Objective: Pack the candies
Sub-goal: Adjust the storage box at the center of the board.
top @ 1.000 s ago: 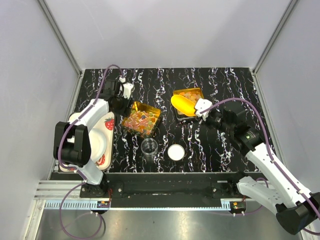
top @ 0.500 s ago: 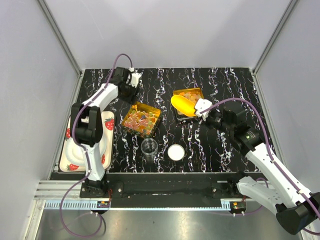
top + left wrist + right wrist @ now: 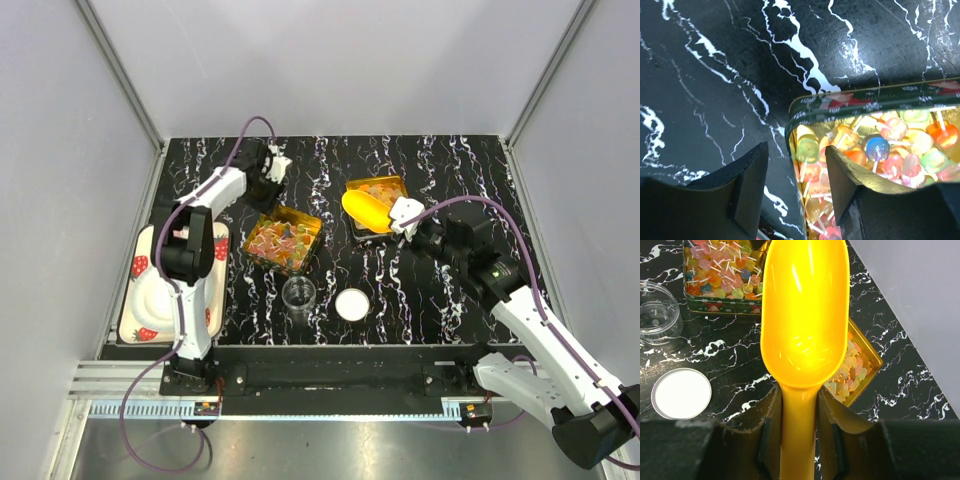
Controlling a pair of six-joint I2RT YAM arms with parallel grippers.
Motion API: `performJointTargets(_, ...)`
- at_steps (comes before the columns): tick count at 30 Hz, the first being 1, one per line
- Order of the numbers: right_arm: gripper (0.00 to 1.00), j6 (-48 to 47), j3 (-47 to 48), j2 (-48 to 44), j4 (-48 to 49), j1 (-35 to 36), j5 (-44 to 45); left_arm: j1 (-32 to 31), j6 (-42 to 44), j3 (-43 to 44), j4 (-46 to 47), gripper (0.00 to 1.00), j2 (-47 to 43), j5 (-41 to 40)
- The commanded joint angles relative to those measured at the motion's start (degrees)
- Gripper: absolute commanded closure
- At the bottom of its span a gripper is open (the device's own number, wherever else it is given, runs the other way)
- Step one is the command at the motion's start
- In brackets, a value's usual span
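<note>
Gripping yellow scoop (image 3: 805, 315) by its handle, right pincer (image 3: 798, 412) clamped tight, empty bowl partly over right tin (image 3: 879, 360) | candies (image 3: 852, 367) lie in that tin, more in left tin (image 3: 840, 100) | left pincer (image 3: 796, 182) parted wide, nothing held, over left tin's corner | clear jar (image 3: 657, 315), white lid (image 3: 681, 393) apart on desk (image 3: 740, 360)

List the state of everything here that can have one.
Left gripper, jaws open, empty.
Right gripper, shut on scoop.
Scoop, held, bowl empty.
Left tin, open, full of candies.
Right tin, open, holding candies.
Jar, open, looks empty.
Lid, off the jar, lying flat.
</note>
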Motion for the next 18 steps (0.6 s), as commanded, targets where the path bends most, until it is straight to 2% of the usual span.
performJointTargets(1,1.0,0.48,0.5,-0.05,1.78,-0.21,-0.72,-0.35,-0.08,3.23,0.31,0.48,1.78,-1.52)
performJointTargets(13,1.0,0.48,0.24,-0.05,1.86,-0.21,-1.07,-0.35,-0.97,3.41,1.27,0.53,3.72,-3.64)
performJointTargets(18,1.0,0.48,0.32,-0.05,1.86,-0.21,-1.07,-0.35,-1.49,3.76,1.19,0.64,4.86,-2.76)
